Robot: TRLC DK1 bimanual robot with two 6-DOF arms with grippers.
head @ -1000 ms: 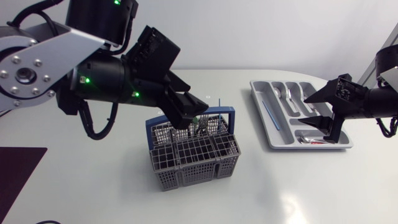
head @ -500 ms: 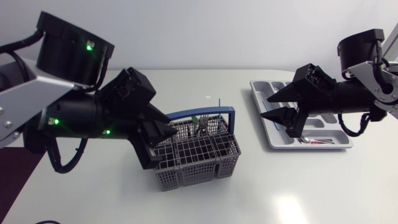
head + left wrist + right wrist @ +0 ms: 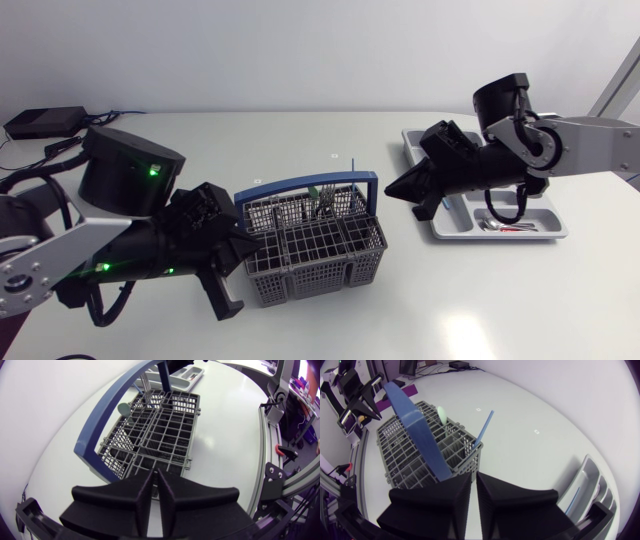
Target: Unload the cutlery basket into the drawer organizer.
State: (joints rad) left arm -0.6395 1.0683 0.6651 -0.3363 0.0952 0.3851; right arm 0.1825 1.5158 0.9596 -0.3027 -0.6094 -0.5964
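Left pincer [image 3: 156, 475] together, empty, lower left, just beside basket [image 3: 318, 250], right pincer [image 3: 474, 477] together, empty, right of centre, over desk [image 3: 460, 300]

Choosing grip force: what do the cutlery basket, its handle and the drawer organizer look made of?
Cutlery basket: likely matte grey plastic, a moulded lattice. Handle: smooth blue plastic band. Drawer organizer: probably pale grey plastic, slightly glossy, moulded compartments.

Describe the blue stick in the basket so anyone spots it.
Mid-table: a grey plastic basket with a dark blue handle. From its corner nearest the drawer organizer rises a thin light-blue stick, taller than the cutlery beside it.
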